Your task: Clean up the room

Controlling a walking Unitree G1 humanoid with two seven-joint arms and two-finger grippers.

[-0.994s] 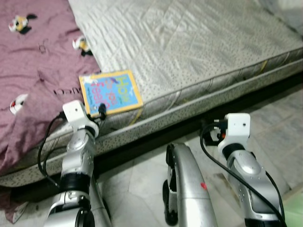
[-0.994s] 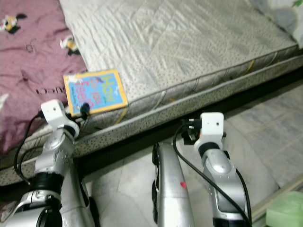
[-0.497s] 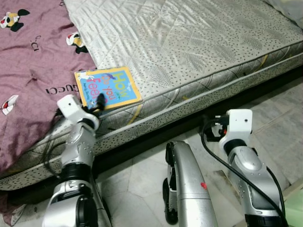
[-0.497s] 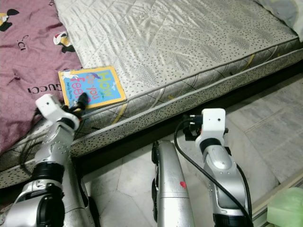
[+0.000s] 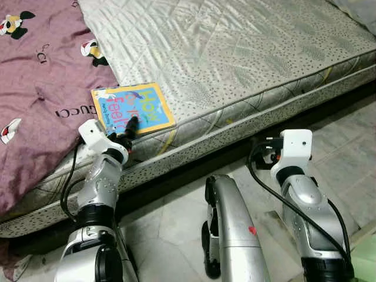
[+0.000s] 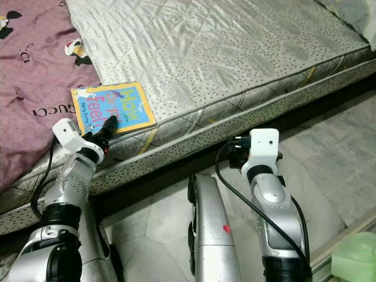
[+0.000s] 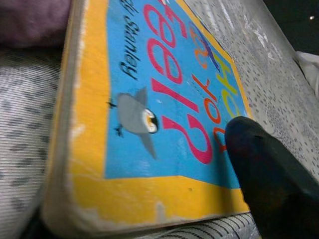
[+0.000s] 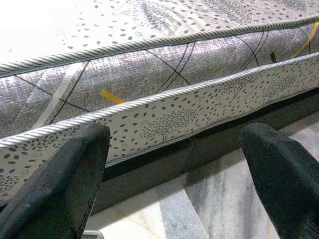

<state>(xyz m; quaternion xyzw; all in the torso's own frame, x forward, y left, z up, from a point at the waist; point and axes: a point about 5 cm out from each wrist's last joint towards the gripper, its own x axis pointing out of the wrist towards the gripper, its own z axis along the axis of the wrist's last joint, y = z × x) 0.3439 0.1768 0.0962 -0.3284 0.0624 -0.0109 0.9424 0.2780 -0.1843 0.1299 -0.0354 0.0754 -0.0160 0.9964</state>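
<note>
Book (image 5: 133,110) flat at near edge of mattress (image 5: 247,53), beside purple blanket (image 5: 41,76), long side running along mattress edge, one fingertip (image 7: 259,164) over cover, jaw state impossible to tell; right gripper (image 8: 174,174) spread wide, farther off.

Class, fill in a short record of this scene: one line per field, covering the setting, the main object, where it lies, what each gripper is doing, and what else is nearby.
Setting: bedroom, grey mattress above a pale tiled floor
Main object: children's book, blue cover with yellow border
Book position: flat on the mattress near its front edge, beside a purple blanket
Left gripper: fingertips over the book's near edge; one black finger lies over the cover
Right gripper: open, low, facing the mattress side, holding nothing
Also nearby: green thing on the floor, cut off by the picture's edge
</note>
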